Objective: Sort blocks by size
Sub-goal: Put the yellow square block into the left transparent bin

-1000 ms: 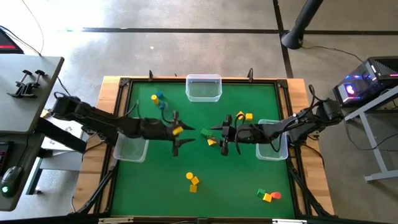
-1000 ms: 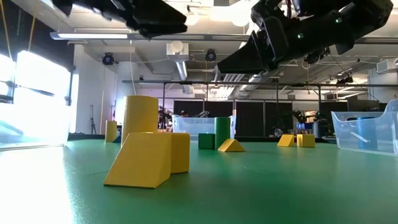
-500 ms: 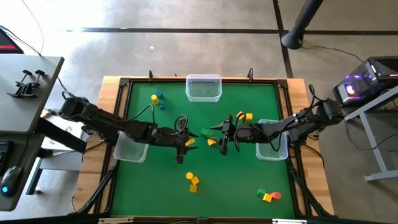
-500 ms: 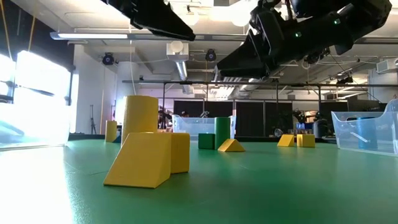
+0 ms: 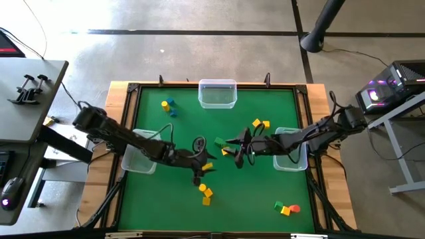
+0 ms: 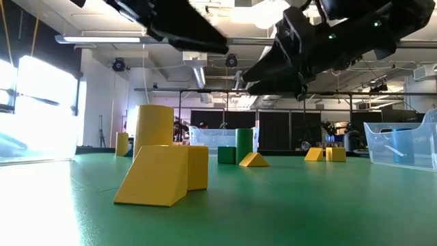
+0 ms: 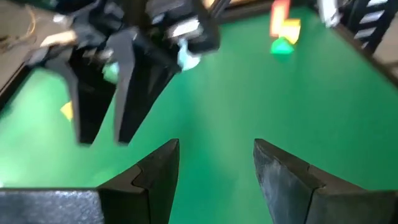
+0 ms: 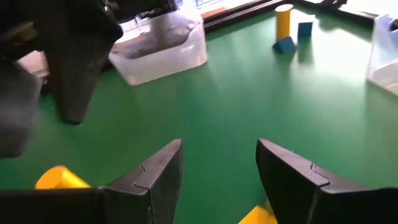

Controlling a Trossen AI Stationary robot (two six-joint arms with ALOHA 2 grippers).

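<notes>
1. three bins (image 5: pixel 217 93) sit on the counter (image 5: pixel 259 192): one at the far edge, one at each side.
2. blocks (image 5: pixel 206 192) lie scattered between them.
3. left pincer (image 5: pixel 198 161) and right pincer (image 5: pixel 242 147) hover near the middle.

Grey concrete floor (image 5: pixel 199 40) with dark seam lines. Wood-framed worktop (image 5: pixel 219 206), green surface. Grey side desk (image 5: pixel 26 99) at left. Computer tower (image 5: pixel 398 83) glowing purple at right. Exposed ceiling ducts (image 6: pixel 194 58), bright window (image 6: pixel 41 109).
</notes>
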